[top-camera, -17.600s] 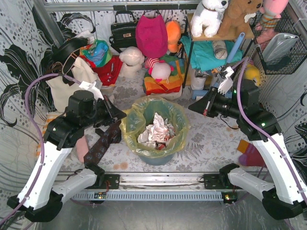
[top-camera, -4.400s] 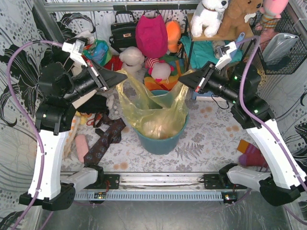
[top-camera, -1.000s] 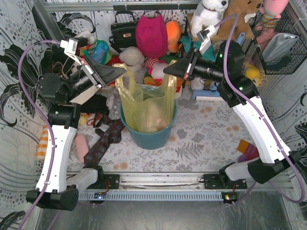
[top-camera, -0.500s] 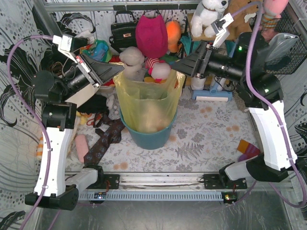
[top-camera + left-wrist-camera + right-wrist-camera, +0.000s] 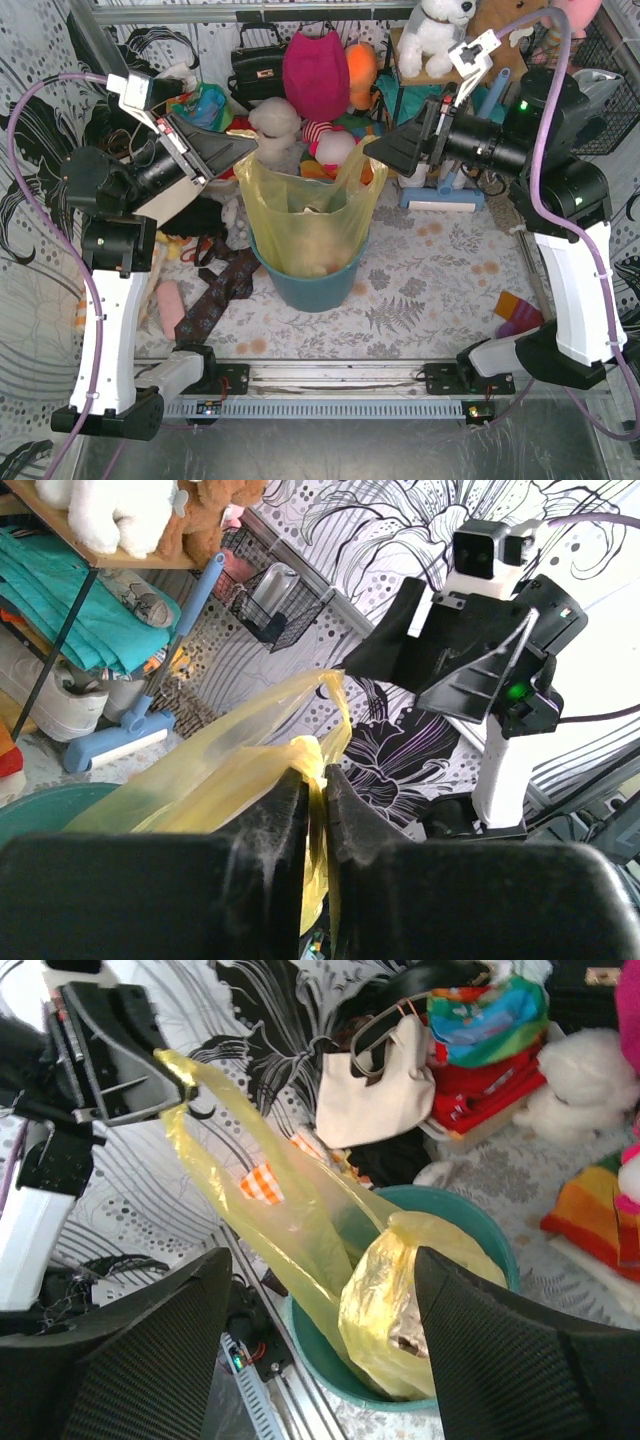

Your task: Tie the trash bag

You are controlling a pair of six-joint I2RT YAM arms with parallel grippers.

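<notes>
The trash bag [image 5: 300,215], thin yellow plastic, stands in the teal bin [image 5: 310,290] with its top pulled up and to the left. My left gripper [image 5: 250,143] is shut on the bag's upper left corner; in the left wrist view that plastic [image 5: 250,760] runs between the nearly touching pads of the gripper [image 5: 318,775]. My right gripper [image 5: 385,152] hangs just right of the bag's loose right flap, jaws wide apart and holding nothing. In the right wrist view the bag [image 5: 400,1300] and bin [image 5: 480,1220] lie below the open gripper [image 5: 322,1260].
A cream tote [image 5: 375,1090], plush toys and a pink bag [image 5: 315,70] crowd the back. A shelf rack [image 5: 440,75] and wire basket [image 5: 590,100] stand at the back right. A dark patterned cloth [image 5: 215,295] lies left of the bin. The arms' rail [image 5: 330,375] runs along the near edge.
My right gripper has risen, opened and let go of the bag's right corner; that flap has sagged. The left gripper has kept its corner and moved well up.
</notes>
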